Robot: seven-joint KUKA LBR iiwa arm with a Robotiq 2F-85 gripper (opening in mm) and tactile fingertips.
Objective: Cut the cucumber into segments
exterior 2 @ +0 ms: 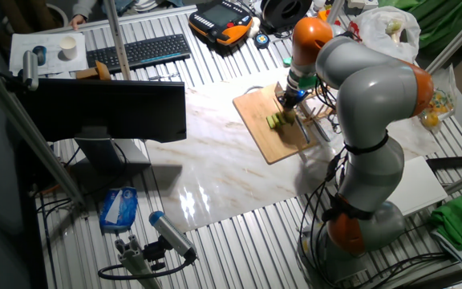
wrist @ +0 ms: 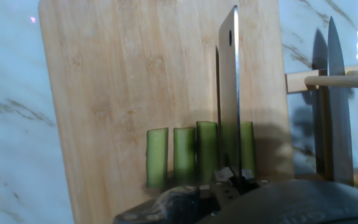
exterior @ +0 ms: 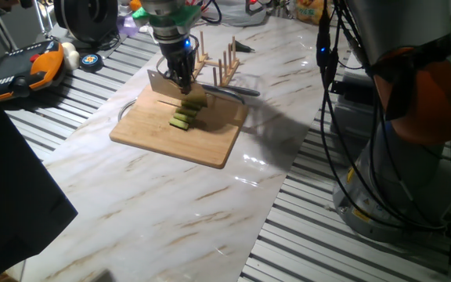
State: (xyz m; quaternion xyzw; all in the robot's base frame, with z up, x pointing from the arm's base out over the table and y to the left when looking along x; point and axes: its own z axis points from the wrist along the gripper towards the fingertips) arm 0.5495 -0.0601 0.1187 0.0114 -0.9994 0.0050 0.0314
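1. Marble tabletop was the widest thing I saw, carrying a wooden board near its far side.
2. Behind the board stood a wooden peg rack, and a second knife lay beside it.
3. The gripper was clamped on a cleaver, blade edge down among the pieces.
4. The cucumber lay as segments in a row across the board; I counted four strips, the blade standing between the last two.
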